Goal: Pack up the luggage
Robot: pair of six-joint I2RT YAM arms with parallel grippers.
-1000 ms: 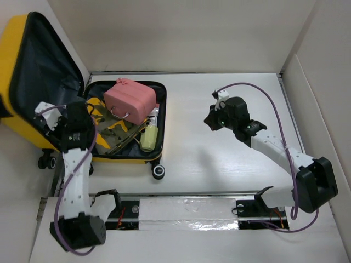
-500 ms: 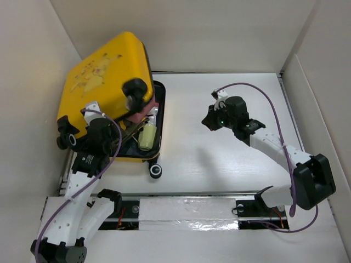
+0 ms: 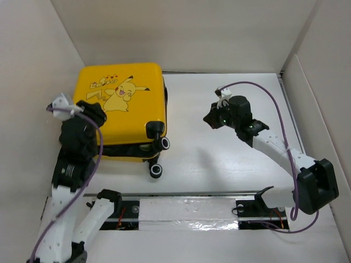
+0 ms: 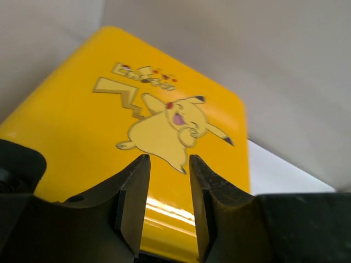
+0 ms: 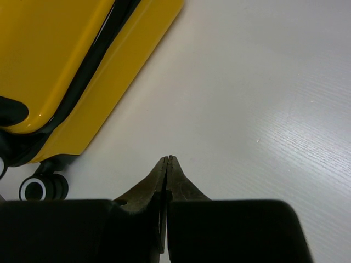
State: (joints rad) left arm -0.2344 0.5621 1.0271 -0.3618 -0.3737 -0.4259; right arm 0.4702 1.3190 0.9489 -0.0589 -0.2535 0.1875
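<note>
Pikachu suitcase (image 3: 123, 112): being closed at the tabletop's (image 3: 230, 164) far-left corner.
Left gripper (image 4: 168, 164): jaws being held apart, empty.
Right gripper (image 5: 166, 161): jaws being pressed together.
Next: zipping likely being required.

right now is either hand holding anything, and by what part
Nothing is held. The left hand is open over the yellow Pikachu suitcase; the right hand is shut empty above the table.

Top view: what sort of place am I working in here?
Likely a lab robot test cell, not a home: a white table boxed in by plain white panels, a mounting rail along its near edge, the not quite closed yellow luggage lying on it.
</note>
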